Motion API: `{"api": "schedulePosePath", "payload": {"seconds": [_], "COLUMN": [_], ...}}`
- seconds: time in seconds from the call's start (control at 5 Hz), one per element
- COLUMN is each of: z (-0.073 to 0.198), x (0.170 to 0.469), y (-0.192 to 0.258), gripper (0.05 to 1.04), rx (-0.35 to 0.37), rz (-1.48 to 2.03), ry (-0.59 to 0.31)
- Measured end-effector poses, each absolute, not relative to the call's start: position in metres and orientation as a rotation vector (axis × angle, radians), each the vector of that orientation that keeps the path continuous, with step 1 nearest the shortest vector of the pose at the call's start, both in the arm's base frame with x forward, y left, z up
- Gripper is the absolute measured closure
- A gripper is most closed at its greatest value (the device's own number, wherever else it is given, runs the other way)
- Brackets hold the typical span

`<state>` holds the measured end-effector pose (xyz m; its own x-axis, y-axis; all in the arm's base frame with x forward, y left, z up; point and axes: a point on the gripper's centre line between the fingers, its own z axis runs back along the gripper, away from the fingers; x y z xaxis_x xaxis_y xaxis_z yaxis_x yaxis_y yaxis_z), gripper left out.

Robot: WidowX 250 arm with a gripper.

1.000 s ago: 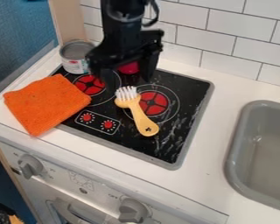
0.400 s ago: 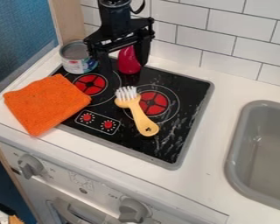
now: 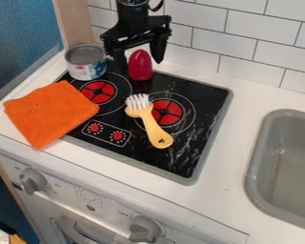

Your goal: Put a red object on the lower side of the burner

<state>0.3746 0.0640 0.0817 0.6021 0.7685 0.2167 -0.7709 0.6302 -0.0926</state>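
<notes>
1 hob; on it 2 burners, 2 red dials, 1 brush & 1 red obj. nr its back edge. 1 can at hob's back L corner, 1 cloth over its L edge. 1 sink R of hob, 2 grey knobs on front below.

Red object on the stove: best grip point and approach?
I'd pinch the red object across its middle, from above, one finger each side. It stands upright with a rounded, tapering top, so a grip near the tip would likely slip. Watch the finger on the side of the can, which stands nearby.
</notes>
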Motion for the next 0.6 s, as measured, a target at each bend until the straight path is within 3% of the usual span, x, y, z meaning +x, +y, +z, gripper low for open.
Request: {"api": "schedulePosePath", "payload": {"seconds": [0.2,0.4,0.6], "z": [0.075,0.072,0.061], "x": [0.387,0.393,0.394], "y": [0.068,0.068,0.070], "gripper": [0.083,0.083,0.130], "rx": [0.056,0.054,0.078], "rz": [0.889,0.893,0.878], "ry": [-0.260,-0.262,-0.231]}}
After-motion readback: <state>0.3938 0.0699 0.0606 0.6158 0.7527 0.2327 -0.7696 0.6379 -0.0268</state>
